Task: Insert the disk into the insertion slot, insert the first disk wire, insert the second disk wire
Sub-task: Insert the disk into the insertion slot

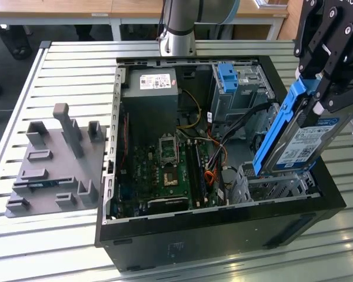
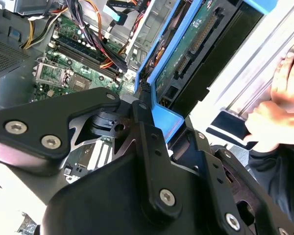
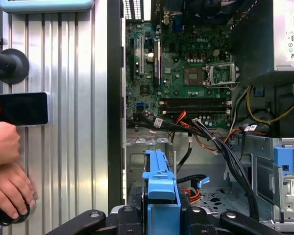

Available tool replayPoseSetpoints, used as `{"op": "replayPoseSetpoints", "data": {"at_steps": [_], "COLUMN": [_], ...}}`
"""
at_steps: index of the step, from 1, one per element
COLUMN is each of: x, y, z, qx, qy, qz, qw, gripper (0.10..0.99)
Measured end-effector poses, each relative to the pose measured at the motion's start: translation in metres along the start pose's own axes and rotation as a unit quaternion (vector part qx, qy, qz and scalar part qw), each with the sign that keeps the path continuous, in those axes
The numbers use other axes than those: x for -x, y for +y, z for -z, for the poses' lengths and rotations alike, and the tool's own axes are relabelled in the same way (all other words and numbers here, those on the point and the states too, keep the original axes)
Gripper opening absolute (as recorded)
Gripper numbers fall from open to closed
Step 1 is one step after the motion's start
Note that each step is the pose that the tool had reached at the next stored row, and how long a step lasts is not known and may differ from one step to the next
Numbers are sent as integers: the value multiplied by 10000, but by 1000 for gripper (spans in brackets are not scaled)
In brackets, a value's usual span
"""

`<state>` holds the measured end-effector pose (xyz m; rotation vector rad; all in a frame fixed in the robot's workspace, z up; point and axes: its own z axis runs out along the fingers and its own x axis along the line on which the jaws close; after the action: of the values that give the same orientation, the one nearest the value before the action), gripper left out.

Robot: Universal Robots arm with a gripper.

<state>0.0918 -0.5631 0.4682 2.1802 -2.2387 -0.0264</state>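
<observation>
Over the open computer case point(image 1: 223, 218), at the exterior view's right, the gripper point(image 1: 310, 97) pinches the disk point(image 1: 303, 144) by its blue carrier. The disk hangs tilted, label showing, its lower end at the top of the insertion slot point(image 1: 273, 187), not yet seated; whether they touch I cannot tell. Left of the slot lies the motherboard point(image 1: 165, 164). Far left, a grey fixture plate point(image 1: 53, 158) rests on the slatted table point(image 1: 76, 70).

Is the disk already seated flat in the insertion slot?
No, the gripper holds the disk steeply tilted above the insertion slot in the exterior view.
</observation>
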Motion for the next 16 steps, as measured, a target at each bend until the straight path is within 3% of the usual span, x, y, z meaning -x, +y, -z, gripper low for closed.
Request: {"op": "replayPoseSetpoints", "data": {"at_steps": [16], "x": [0], "y": [2], "z": [-54], "qx": [-3], "qy": [0], "qz": [0], "qw": [10000], "gripper": [365]}}
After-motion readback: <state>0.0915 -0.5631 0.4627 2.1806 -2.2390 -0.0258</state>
